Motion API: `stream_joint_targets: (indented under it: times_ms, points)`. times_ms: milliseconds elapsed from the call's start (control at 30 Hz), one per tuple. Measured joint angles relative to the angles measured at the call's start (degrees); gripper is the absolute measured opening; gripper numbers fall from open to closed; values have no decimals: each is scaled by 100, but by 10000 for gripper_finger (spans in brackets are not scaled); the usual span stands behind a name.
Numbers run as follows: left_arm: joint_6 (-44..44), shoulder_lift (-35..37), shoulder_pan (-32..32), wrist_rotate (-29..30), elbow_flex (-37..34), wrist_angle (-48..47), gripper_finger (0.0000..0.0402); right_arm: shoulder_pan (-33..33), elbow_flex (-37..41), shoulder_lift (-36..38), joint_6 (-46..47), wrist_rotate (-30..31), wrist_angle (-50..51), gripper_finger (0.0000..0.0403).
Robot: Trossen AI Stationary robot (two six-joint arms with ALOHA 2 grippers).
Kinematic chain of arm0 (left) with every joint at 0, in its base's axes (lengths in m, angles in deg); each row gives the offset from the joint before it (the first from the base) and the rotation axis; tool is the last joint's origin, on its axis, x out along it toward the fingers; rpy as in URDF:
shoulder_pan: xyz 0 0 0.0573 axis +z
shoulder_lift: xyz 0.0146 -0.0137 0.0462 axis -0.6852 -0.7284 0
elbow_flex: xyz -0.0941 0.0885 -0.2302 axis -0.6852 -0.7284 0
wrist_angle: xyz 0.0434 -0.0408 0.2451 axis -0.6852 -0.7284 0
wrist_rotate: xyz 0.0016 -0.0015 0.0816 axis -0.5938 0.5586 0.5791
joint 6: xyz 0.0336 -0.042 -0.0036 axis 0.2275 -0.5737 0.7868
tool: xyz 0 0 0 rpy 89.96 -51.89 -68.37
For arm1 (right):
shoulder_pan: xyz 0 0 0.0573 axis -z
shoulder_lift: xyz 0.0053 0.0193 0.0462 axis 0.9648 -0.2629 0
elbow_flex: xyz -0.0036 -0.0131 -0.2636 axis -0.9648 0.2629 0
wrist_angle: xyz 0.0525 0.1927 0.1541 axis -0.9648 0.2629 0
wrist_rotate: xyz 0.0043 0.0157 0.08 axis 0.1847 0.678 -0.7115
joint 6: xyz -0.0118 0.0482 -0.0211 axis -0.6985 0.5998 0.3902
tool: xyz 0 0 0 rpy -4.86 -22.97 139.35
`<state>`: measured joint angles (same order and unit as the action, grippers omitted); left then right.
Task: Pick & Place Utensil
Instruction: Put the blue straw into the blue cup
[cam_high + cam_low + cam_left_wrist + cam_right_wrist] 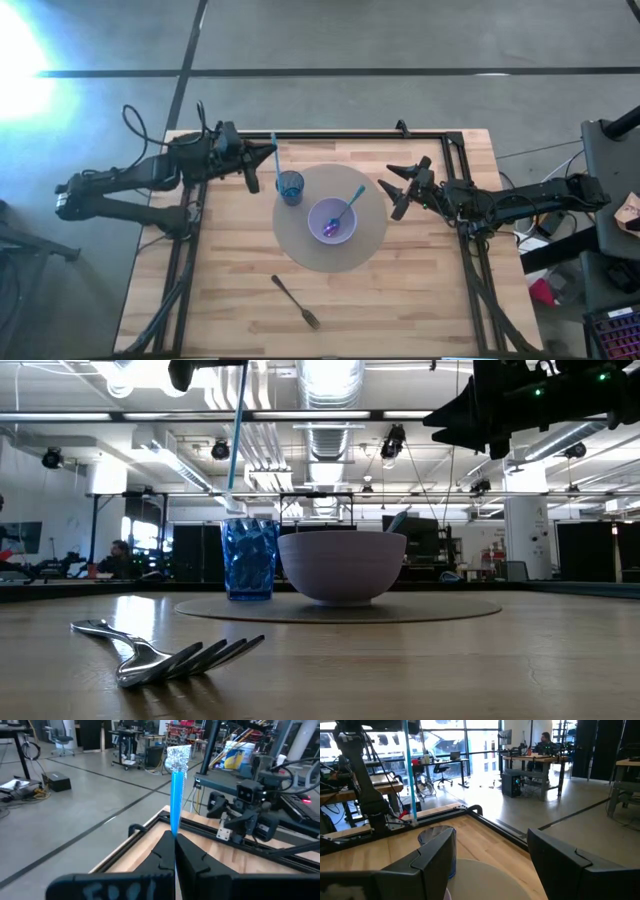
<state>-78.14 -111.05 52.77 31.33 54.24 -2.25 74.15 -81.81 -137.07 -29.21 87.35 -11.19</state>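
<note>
So a thin blue plastic utensil with a foil-wrapped head [274,146] is pinched between the pressed-together fingers of the left gripper [252,165], and it's held in the air just above and behind the blue faceted glass tumbler [290,186], which is parked on the round grey mat [370,235]. Beside the tumbler, on the same mat, a lilac bowl [331,221] is seen with a blue spoon [350,205] leaned inside it. The right gripper [398,189] is kept partly open, hovering off the tumbler's far side past the bowl. A metal fork [296,302] is left flat on the wooden table [430,300], well apart from the tumbler.
</note>
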Motion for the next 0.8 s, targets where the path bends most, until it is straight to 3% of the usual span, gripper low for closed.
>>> stream_joint_targets:
  times_ms: [800]
  points:
    - [213, -42, 67, 2, -1402, 1655, 0, -1, 0, 2, -83, 8, 2, 244]
